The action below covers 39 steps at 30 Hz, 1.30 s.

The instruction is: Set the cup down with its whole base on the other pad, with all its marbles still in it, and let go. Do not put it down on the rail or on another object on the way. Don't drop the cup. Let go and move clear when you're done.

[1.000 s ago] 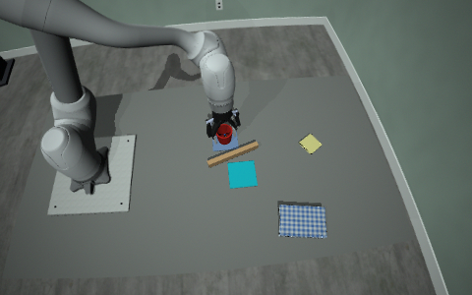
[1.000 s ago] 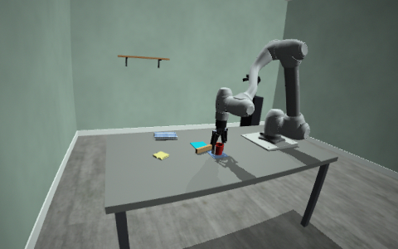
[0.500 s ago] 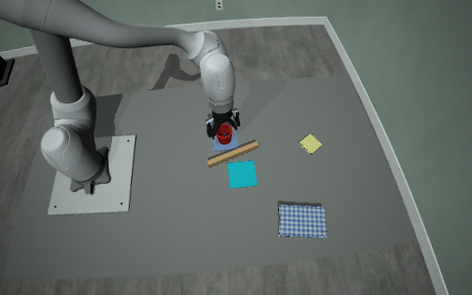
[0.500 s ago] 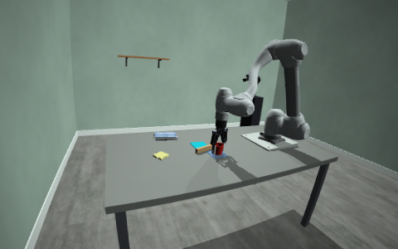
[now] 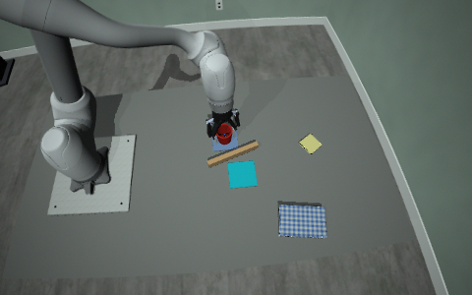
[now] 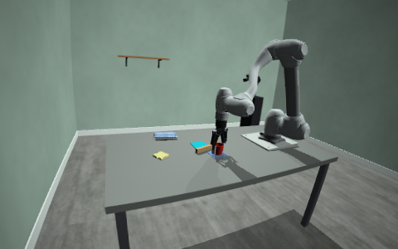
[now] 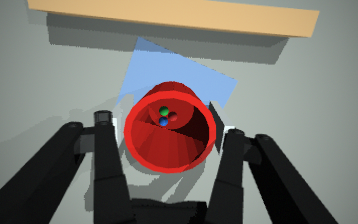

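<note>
the red cup stands upright on the pale blue pad, with the gripper lowered around it, fingers open on either side and holding nothing; gaps show between pads and wall. three marbles lie at the bottom. to do this well, centre the fingers on the cup, close evenly, lift straight and high enough to pass over the wooden rail, keep the cup level, then lower onto the cyan pad beyond. no brand, label or writing is readable anywhere.

The grey table carries two pads, a rail, cloths and a base plate.
</note>
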{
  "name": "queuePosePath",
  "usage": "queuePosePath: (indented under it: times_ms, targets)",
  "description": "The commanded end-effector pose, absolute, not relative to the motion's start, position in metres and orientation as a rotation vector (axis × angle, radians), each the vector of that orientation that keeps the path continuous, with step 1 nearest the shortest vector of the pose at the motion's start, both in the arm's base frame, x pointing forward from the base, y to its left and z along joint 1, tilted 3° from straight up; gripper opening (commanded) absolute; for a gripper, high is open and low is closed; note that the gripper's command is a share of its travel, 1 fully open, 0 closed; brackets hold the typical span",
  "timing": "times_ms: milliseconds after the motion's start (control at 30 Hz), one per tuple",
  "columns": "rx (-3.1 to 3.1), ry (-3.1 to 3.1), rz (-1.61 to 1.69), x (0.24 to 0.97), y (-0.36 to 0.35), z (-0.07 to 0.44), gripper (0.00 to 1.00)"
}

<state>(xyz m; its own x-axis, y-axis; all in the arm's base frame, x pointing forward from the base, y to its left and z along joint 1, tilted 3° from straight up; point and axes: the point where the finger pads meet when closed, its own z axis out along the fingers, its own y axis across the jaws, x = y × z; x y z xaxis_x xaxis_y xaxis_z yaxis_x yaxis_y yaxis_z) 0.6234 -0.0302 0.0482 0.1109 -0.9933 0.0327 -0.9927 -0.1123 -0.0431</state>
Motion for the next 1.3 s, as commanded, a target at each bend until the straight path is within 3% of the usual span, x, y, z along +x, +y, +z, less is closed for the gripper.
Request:
queuePosePath:
  times_ms: [0,1267]
  targets:
    - [-2.334,2.086,-0.083,0.6234,-0.0302,0.0484,0.55]
    - [-2.334,2.086,-0.083,0.6234,-0.0302,0.0484,0.51]
